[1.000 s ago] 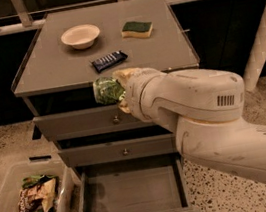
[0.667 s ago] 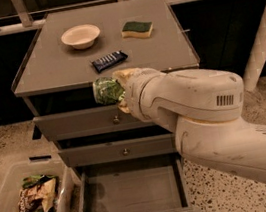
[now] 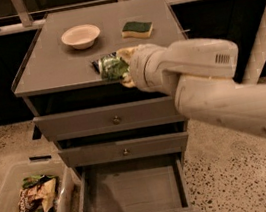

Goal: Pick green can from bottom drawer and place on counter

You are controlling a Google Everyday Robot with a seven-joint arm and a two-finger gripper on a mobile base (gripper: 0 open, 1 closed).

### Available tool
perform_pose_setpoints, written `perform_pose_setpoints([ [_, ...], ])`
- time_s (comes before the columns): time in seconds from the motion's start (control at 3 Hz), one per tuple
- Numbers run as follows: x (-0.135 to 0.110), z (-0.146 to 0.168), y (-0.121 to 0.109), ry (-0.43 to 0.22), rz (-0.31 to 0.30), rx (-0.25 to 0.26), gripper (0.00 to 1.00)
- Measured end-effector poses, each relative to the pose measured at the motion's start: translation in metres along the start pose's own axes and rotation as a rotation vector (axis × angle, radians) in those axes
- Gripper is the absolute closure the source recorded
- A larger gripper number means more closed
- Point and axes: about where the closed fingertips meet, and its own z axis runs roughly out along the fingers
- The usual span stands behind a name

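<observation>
Fat, round, creamy-white arm point(image 3: 205, 81) with a small striped label point(image 3: 222, 58); pale yellow hand point(image 3: 118, 70) at the desk's point(image 3: 50, 66) front edge.

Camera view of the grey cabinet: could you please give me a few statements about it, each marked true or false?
1. The wide grey metal bottom drawer stands open with no can in it. True.
2. The shiny green drink can lies on the floor. False: the end effector grips it at the front edge of the glossy grey counter.
3. The green-and-yellow sponge sits left of the pale round bowl. False: in this view it sits to the bowl's right.
4. A clear plastic bin of wrappers and cans stands on the floor beside the open drawer. True.
</observation>
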Motion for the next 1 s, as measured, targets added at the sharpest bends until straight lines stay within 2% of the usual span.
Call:
perform_pose_setpoints([
  [0.33,0.035,0.046,-0.053,-0.024,0.021,0.066,1.00],
  [0.67,0.064,0.095,-0.068,-0.018,0.024,0.071,1.00],
  [1.0,0.075,0.106,-0.062,-0.005,0.028,0.053,1.00],
])
